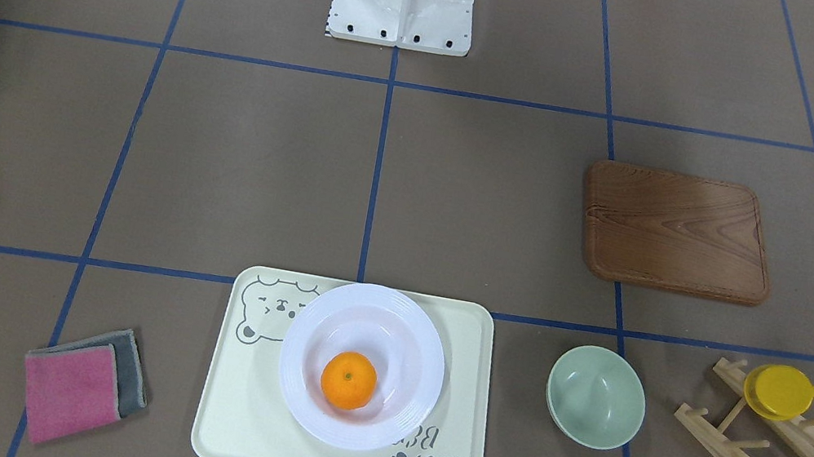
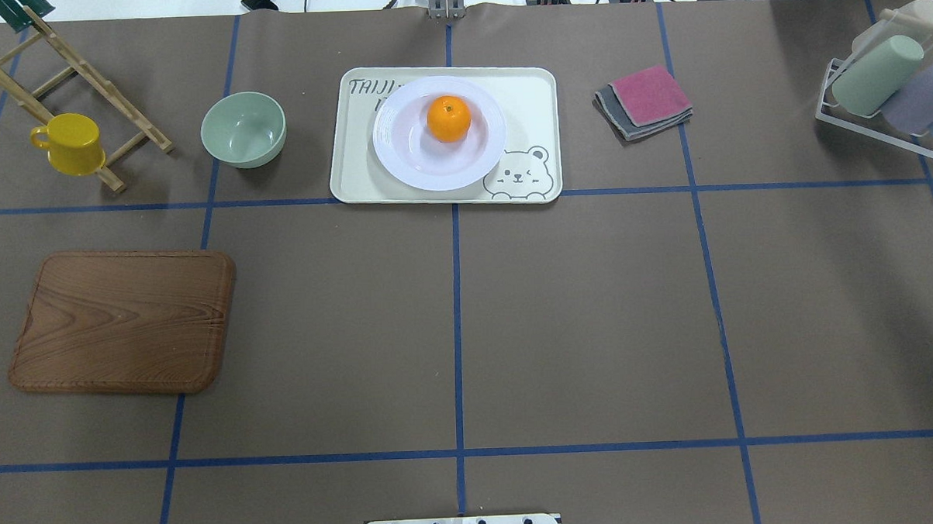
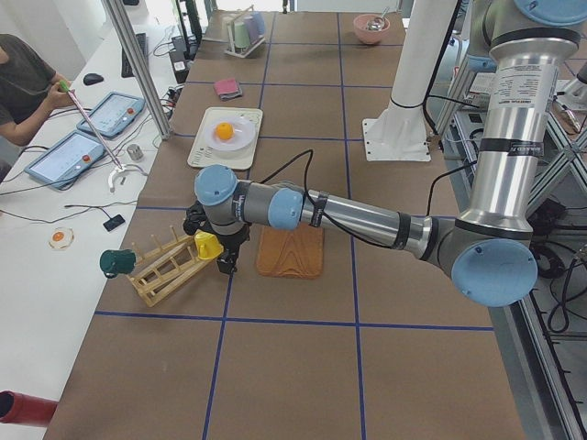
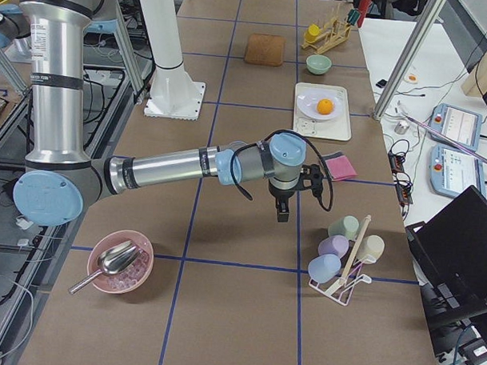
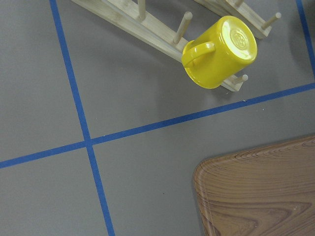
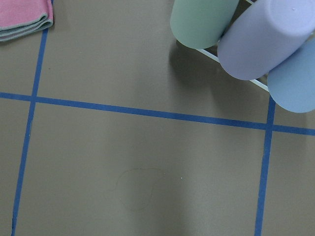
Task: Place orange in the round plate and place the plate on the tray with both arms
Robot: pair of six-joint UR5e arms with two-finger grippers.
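The orange (image 1: 348, 380) (image 2: 448, 118) lies in the sunken centre of the white round plate (image 1: 408, 320) (image 2: 400, 152). The plate stands on the cream bear tray (image 1: 232, 431) (image 2: 530, 89) at the table's far side from the robot. Neither gripper touches them. My left gripper (image 3: 224, 264) points down between the wooden rack and the brown board, far from the tray. My right gripper (image 4: 281, 213) hangs over bare table near the pink cloth. Both show only in the side views, and both are open.
A brown wooden board (image 2: 123, 320), a pale green bowl (image 2: 243, 129) and a yellow cup (image 5: 220, 51) on a wooden rack (image 2: 80, 81) are on my left. Folded cloths (image 2: 645, 101) and a rack of pastel cups (image 2: 887, 92) are on my right. A person sits beside the table (image 3: 23, 78).
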